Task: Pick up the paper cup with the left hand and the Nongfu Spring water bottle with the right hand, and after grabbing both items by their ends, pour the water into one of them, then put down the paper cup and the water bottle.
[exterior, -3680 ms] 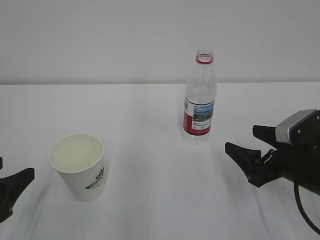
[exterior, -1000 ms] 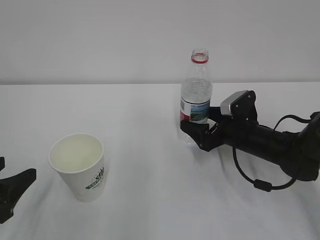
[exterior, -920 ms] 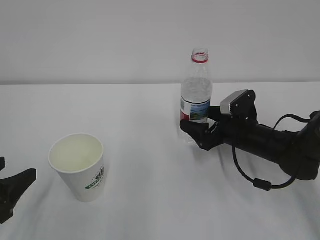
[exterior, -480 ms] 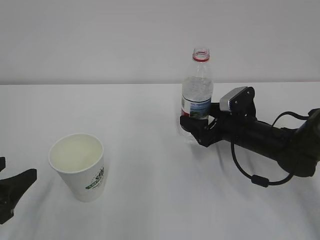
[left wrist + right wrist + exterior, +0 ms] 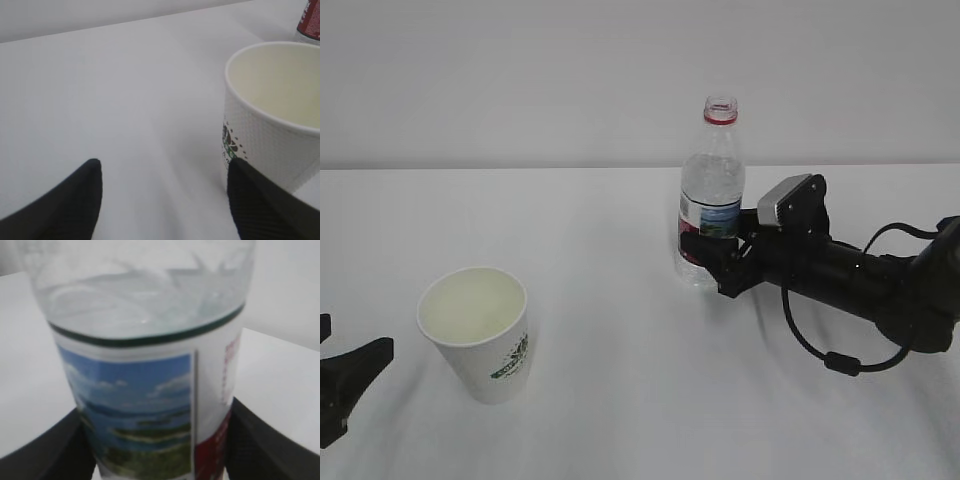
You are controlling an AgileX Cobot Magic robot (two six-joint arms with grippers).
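Note:
The Nongfu Spring water bottle (image 5: 715, 185) stands upright on the white table, uncapped, with a red neck ring. Water (image 5: 140, 300) fills it to just above the label. My right gripper (image 5: 712, 250) reaches in from the right at label height. In the right wrist view its two black fingers (image 5: 250, 440) press against both sides of the bottle (image 5: 145, 370). The white paper cup (image 5: 480, 340) with the green logo stands at the front left, empty. My left gripper (image 5: 163, 165) is open and low over the table, left of the cup (image 5: 270, 125); its right finger is next to the cup's wall.
A white cloth covers the table (image 5: 620, 400), which ends at a pale wall behind. A black cable (image 5: 820, 355) loops under the right arm. The bottle's base (image 5: 310, 20) shows past the cup in the left wrist view.
The right gripper's fingers have closed in onto the bottle's label, and the bottle has shifted slightly. The left gripper and the cup have not moved.

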